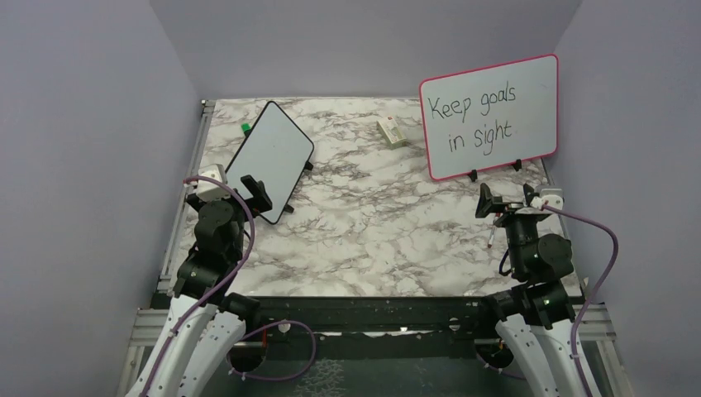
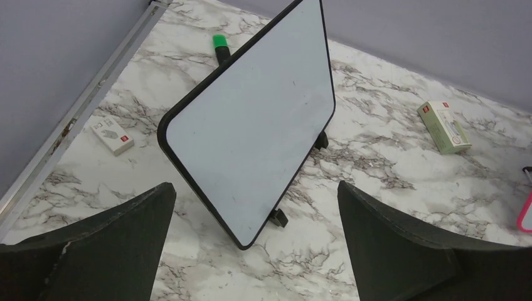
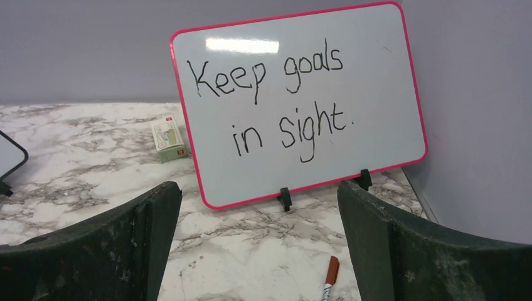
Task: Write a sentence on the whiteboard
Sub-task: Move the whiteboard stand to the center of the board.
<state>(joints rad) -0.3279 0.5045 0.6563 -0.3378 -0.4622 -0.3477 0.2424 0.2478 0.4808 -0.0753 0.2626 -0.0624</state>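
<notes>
Back left: the whiteboard (image 1: 270,161) stands tilted on the counter (image 1: 372,231), with a capped marker (image 1: 246,127) behind it.
Back right: the larger board (image 1: 489,116) stands upright.
Between: a box (image 1: 393,132) lies just left of the larger board.
Near right: a pen (image 1: 491,238) lies before the larger board.

Left end effector (image 1: 257,193) spread wide, right end effector (image 1: 488,201) likewise (both empty), both held well above the counter

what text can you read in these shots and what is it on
"Keep goals in sight." in black, on the pink-framed board.
On the green-and-white box and the white box: print too small to read.
On the black-framed whiteboard: nothing, it is blank.
</notes>
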